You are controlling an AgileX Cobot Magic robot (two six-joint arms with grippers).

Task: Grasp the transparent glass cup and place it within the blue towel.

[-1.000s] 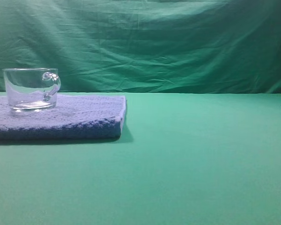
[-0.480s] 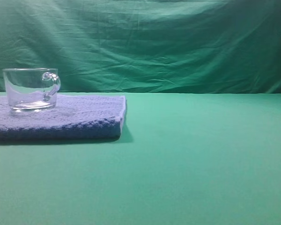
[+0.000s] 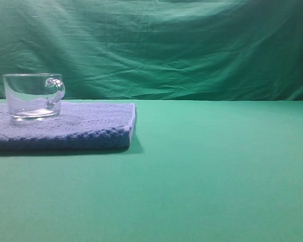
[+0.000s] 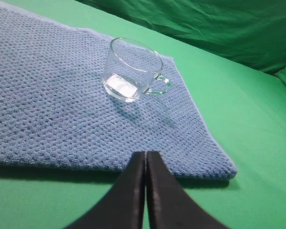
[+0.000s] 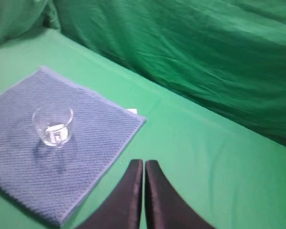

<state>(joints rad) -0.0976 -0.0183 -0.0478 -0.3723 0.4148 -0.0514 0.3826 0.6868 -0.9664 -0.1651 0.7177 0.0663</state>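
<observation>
The transparent glass cup [image 3: 33, 96] stands upright on the blue towel [image 3: 86, 128] at the left of the exterior view, its handle to the right. From the left wrist the cup [image 4: 132, 69] sits near the towel's far corner [image 4: 47, 100]. My left gripper [image 4: 146, 153] is shut and empty, hovering at the towel's near edge, well short of the cup. My right gripper [image 5: 144, 162] is shut and empty over bare green cloth, to the right of the towel [image 5: 86, 138] and cup [image 5: 53, 126]. Neither gripper shows in the exterior view.
A green cloth [image 3: 212, 171] covers the table, and a wrinkled green backdrop [image 3: 182, 45] hangs behind it. A small white tag [image 5: 132, 111] sticks out at the towel's far corner.
</observation>
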